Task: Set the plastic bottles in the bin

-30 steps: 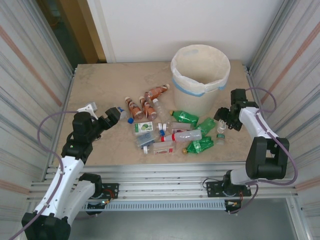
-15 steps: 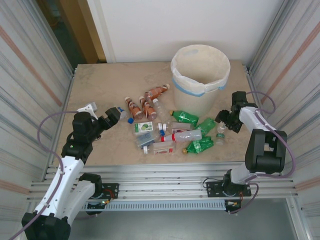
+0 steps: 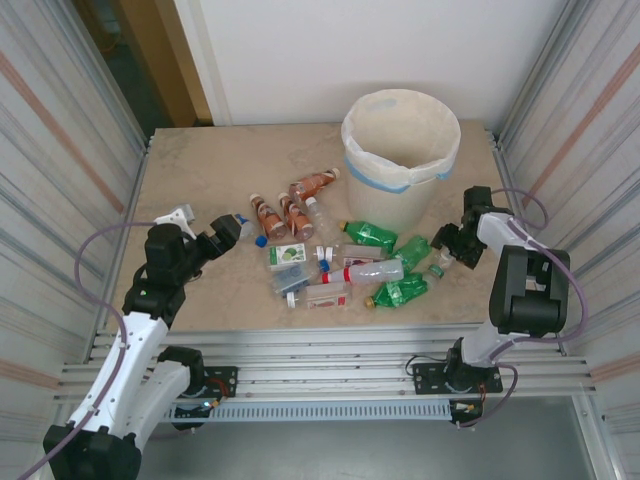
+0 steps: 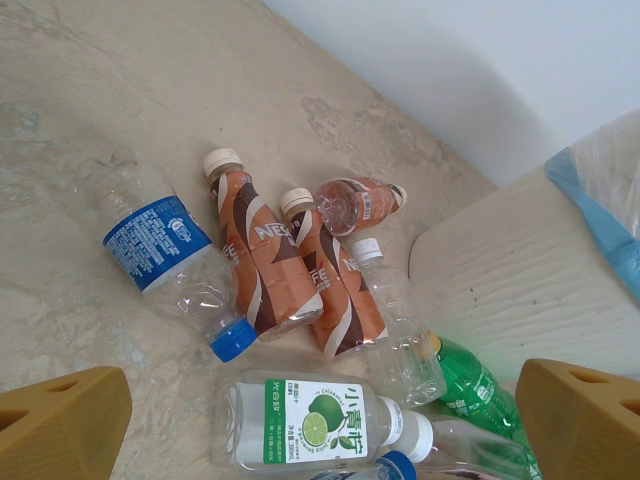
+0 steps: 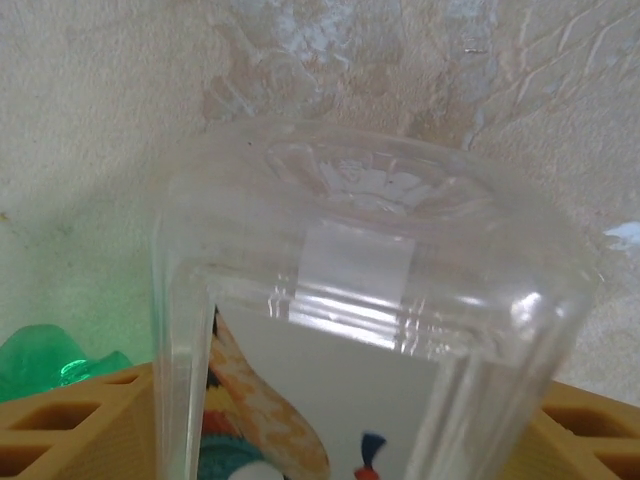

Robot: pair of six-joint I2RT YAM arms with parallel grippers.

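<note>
Right arm bent low at frame's right, right claw [image 5: 335,425] straddling a clear bottle [image 5: 370,250], clamp unclear; left claw [image 4: 320,415] hovers left, fingers apart.

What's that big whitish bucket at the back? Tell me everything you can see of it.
The round cream-white plastic bucket stands upright right of centre at the back of the beige tabletop, mouth open. A translucent liner bag folds out over its rim; a blue tape band circles the wall just below. What shows of its inside is bare liner. A green plastic bottle lies by its base; contact is unclear.
</note>
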